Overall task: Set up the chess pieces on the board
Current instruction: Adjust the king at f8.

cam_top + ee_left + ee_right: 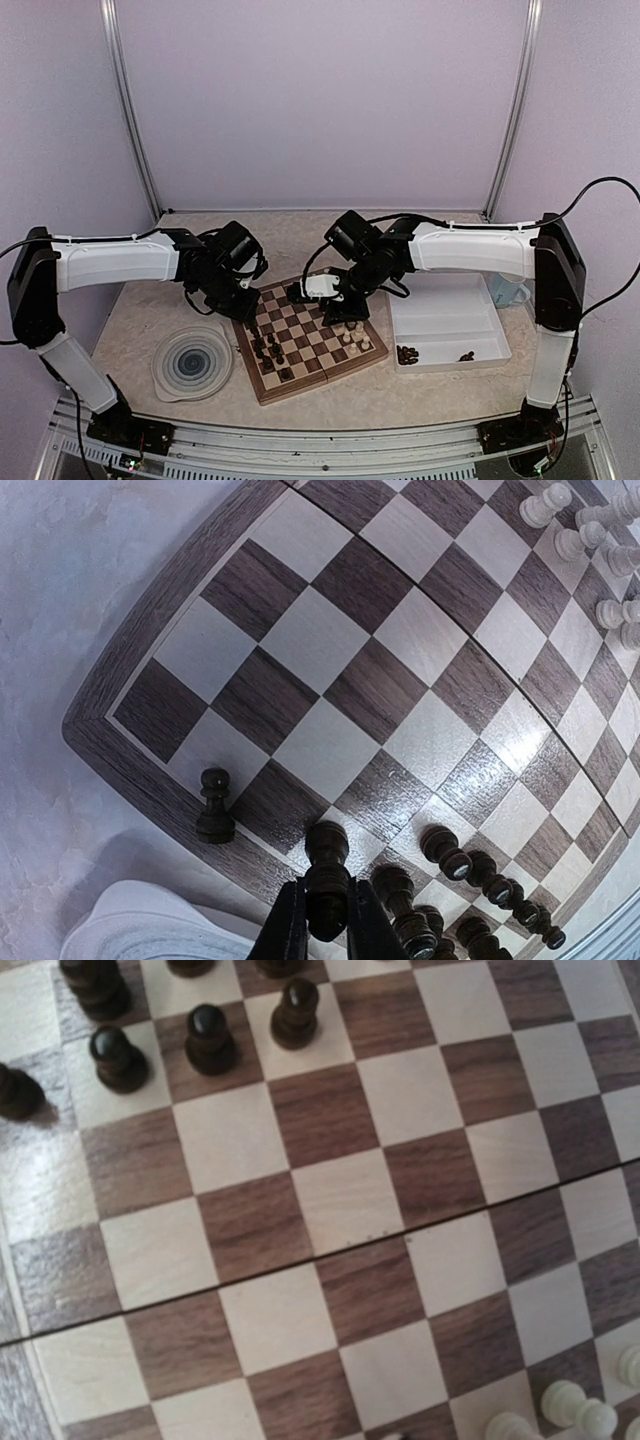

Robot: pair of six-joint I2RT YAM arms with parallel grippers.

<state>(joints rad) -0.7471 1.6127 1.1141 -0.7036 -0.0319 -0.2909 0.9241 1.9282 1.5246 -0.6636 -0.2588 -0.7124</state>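
The board (318, 352) lies angled at the table's middle. In the left wrist view my left gripper (327, 888) is shut on a dark brown piece (327, 848), held over the board's (400, 640) near edge row. A dark pawn (215, 805) stands at the board's edge to its left, and several dark pieces (446, 851) stand to its right. Cream pieces (560, 520) stand at the far side. My right gripper (338, 300) hovers over the board's far half. Its fingers do not show in the right wrist view, which shows dark pieces (205, 1038) and cream pieces (565, 1408).
A white two-compartment tray (450, 318) stands right of the board, with a few dark pieces (407, 353) at its near edge. A round blue-swirl plate (193, 362) lies left of the board. Walls close in the back and sides.
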